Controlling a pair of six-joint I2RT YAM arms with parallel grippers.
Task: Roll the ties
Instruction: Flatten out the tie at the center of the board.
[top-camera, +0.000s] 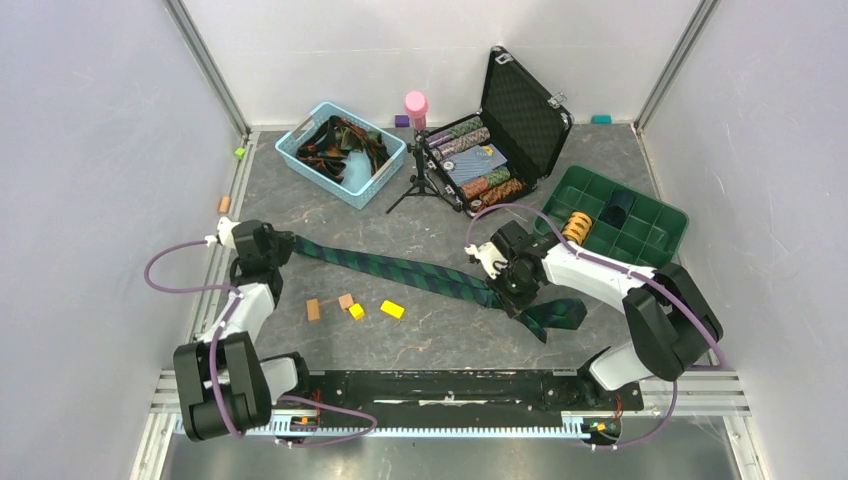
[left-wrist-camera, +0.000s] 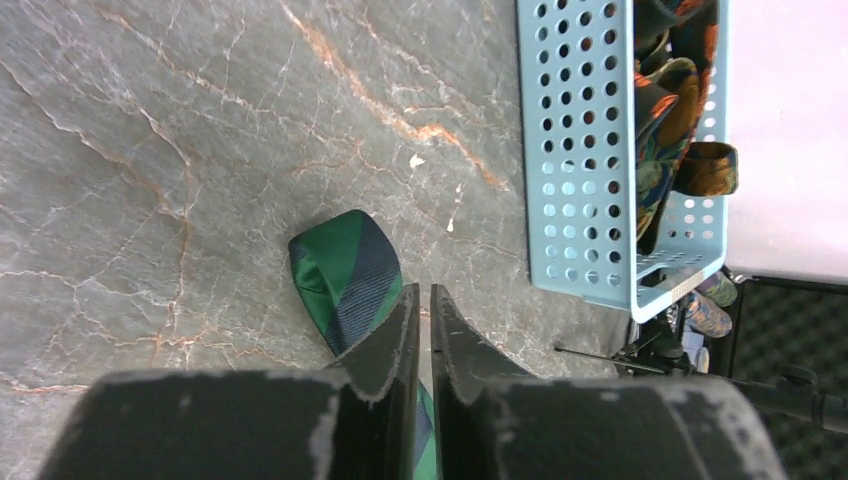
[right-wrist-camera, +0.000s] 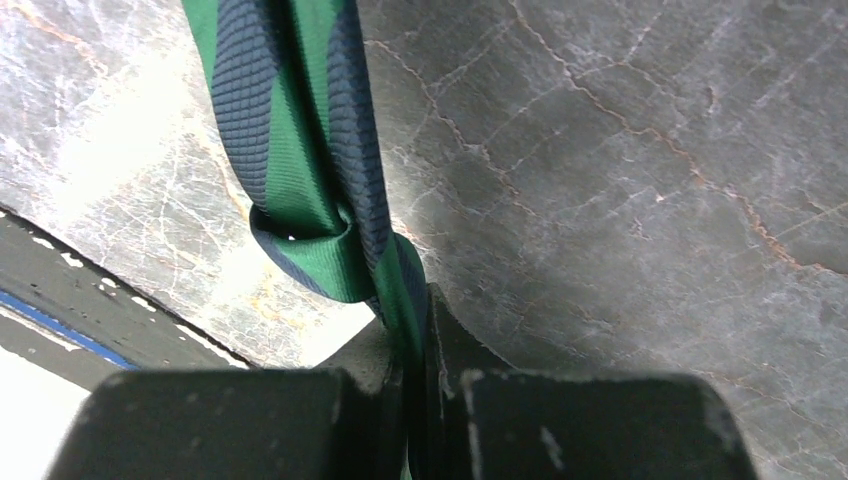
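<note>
left wrist: the plaid tie (left-wrist-camera: 345, 280) slips between the jaws of the left gripper (left-wrist-camera: 423, 295), and its run behind them is hidden; ahead and right, the basket (left-wrist-camera: 575, 150) is cut by the top edge. right wrist: the tie's pinched part is hidden inside the right gripper (right-wrist-camera: 418, 310); ahead, it leaves past the top edge. top: the basket's ties (top-camera: 340, 145) are too tangled to count.

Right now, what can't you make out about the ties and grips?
Top view: the jaws themselves cover both grip points on the plaid tie.
Left wrist view: only its tip shows; the jaws hide the rest.
Right wrist view: layers pinched in the jaws are hidden; tie leaves the top edge.
Basket ties: tangled, uncountable from above; the blue basket wall screens them in the left wrist view.
</note>
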